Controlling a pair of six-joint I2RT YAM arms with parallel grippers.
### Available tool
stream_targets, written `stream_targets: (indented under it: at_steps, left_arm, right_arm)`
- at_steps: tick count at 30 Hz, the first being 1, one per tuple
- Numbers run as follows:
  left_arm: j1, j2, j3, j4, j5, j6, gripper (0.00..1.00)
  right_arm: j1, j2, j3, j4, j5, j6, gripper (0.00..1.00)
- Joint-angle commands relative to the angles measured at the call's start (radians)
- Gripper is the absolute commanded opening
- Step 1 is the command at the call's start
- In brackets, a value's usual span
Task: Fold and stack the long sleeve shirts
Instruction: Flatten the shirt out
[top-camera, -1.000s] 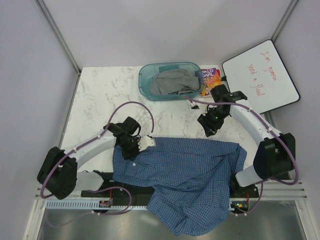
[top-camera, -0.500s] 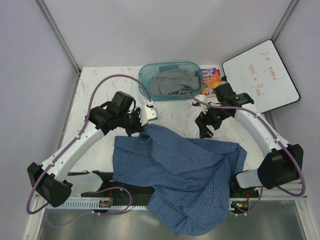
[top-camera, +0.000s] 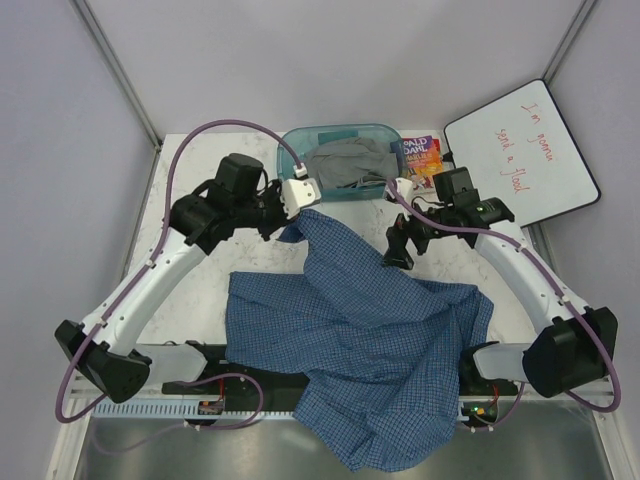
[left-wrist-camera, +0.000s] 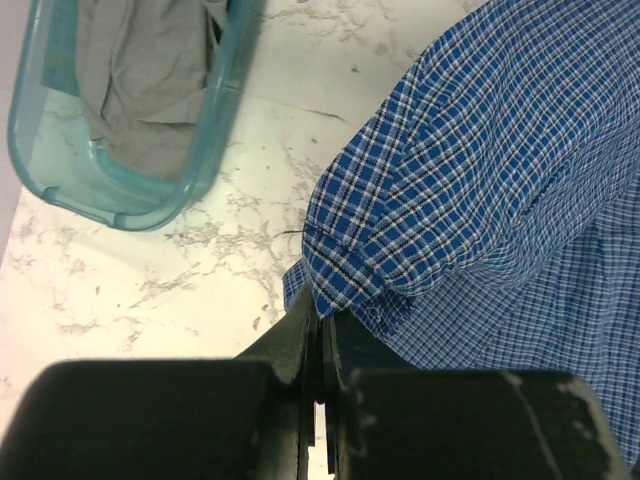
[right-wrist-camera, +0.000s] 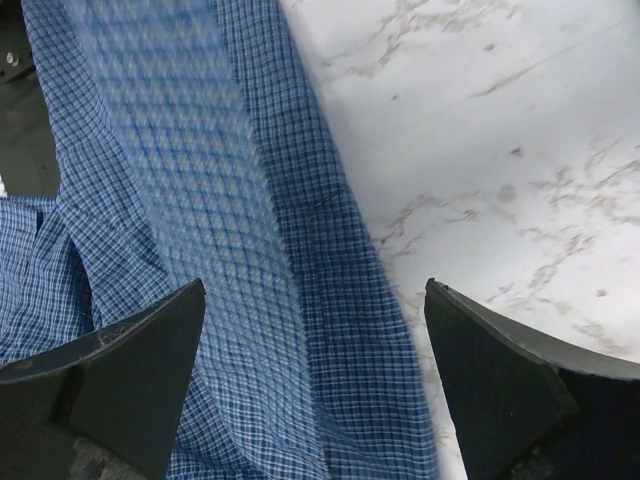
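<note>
A blue fine-checked long sleeve shirt (top-camera: 370, 340) lies crumpled over the near half of the marble table, hanging past the front edge. My left gripper (top-camera: 291, 230) is shut on a folded edge of the shirt (left-wrist-camera: 480, 180) and holds that part raised near the bin. In the left wrist view the jaws (left-wrist-camera: 320, 316) pinch the cloth tightly. My right gripper (top-camera: 398, 248) hovers open over the shirt's back edge, near the middle. In the right wrist view its fingers (right-wrist-camera: 315, 290) stand wide apart above the checked cloth (right-wrist-camera: 250, 250), holding nothing.
A teal plastic bin (top-camera: 290, 170) with grey cloth (top-camera: 345, 165) in it stands at the back centre, close to the left gripper; its rim (left-wrist-camera: 150, 205) shows in the left wrist view. A colourful book (top-camera: 422, 160) and a whiteboard (top-camera: 520, 150) lie at the back right.
The left gripper closed on the shirt's left edge and lifted it up and back toward the bin. The right gripper opened wide and shifted left over the shirt.
</note>
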Motion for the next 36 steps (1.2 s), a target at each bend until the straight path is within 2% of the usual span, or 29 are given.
stream_targets:
  at_steps: [1,6,8,9,10,12,13,15,19,23,27,28,30,31,33,34,35,36]
  left_arm:
    - [0.015,0.023,0.073,0.075,-0.058,0.013,0.02]
    - [0.038,0.047,0.116,0.126,-0.072,-0.002,0.02]
    - [0.046,0.061,0.145,0.133,-0.084,-0.005,0.02]
    - [0.049,0.072,0.156,0.138,-0.086,-0.008,0.02]
    - [0.052,0.075,0.175,0.144,-0.09,-0.016,0.02]
    - [0.058,0.09,0.206,0.147,-0.092,-0.021,0.02]
    - [0.064,0.092,0.217,0.147,-0.092,-0.021,0.02]
    - [0.07,0.098,0.246,0.149,-0.089,-0.025,0.02]
    - [0.075,0.087,0.272,0.147,-0.075,-0.031,0.02]
    - [0.075,0.058,0.289,0.117,-0.011,-0.047,0.02]
    - [0.041,0.039,0.297,-0.046,0.277,-0.056,0.02]
    - [0.018,0.033,0.28,-0.073,0.31,-0.057,0.02]
    - [-0.089,0.017,0.185,-0.143,0.359,-0.03,0.03]
    - [-0.188,0.009,0.141,-0.15,0.353,-0.022,0.04]
    - [-0.311,0.001,0.012,-0.169,0.274,-0.004,0.11]
    - [-0.429,0.004,-0.028,-0.178,0.231,0.005,0.16]
    - [-0.472,0.007,-0.065,-0.187,0.197,0.019,0.25]
    - [-0.503,0.01,-0.135,-0.201,0.153,0.042,0.29]
  right_arm:
    - [0.007,-0.059,-0.125,0.004,-0.053,-0.041,0.98]
    - [0.008,-0.065,-0.202,0.073,-0.004,-0.042,0.97]
    - [0.008,-0.044,-0.196,0.066,0.001,-0.048,0.88]
    - [0.008,-0.039,-0.195,0.066,0.012,-0.047,0.78]
    - [0.008,-0.038,-0.189,0.067,0.019,-0.042,0.64]
    - [0.007,-0.035,-0.176,0.075,0.041,-0.03,0.53]
    - [0.005,-0.036,-0.172,0.076,0.056,-0.032,0.42]
    - [0.002,-0.032,-0.162,0.076,0.073,-0.029,0.34]
    - [-0.028,-0.027,-0.123,0.098,0.105,0.008,0.0]
    - [-0.088,-0.01,-0.049,0.145,0.136,0.074,0.0]
    - [-0.122,0.033,0.057,0.162,0.13,0.123,0.0]
    - [-0.127,0.039,0.068,0.161,0.125,0.126,0.0]
    - [-0.13,0.048,0.081,0.164,0.119,0.142,0.0]
    - [-0.13,0.048,0.083,0.17,0.116,0.145,0.0]
    - [-0.131,0.039,0.075,0.173,0.111,0.146,0.0]
    - [-0.131,0.036,0.072,0.175,0.107,0.146,0.0]
    - [-0.131,0.031,0.066,0.178,0.104,0.145,0.0]
    - [-0.133,0.024,0.054,0.182,0.104,0.143,0.0]
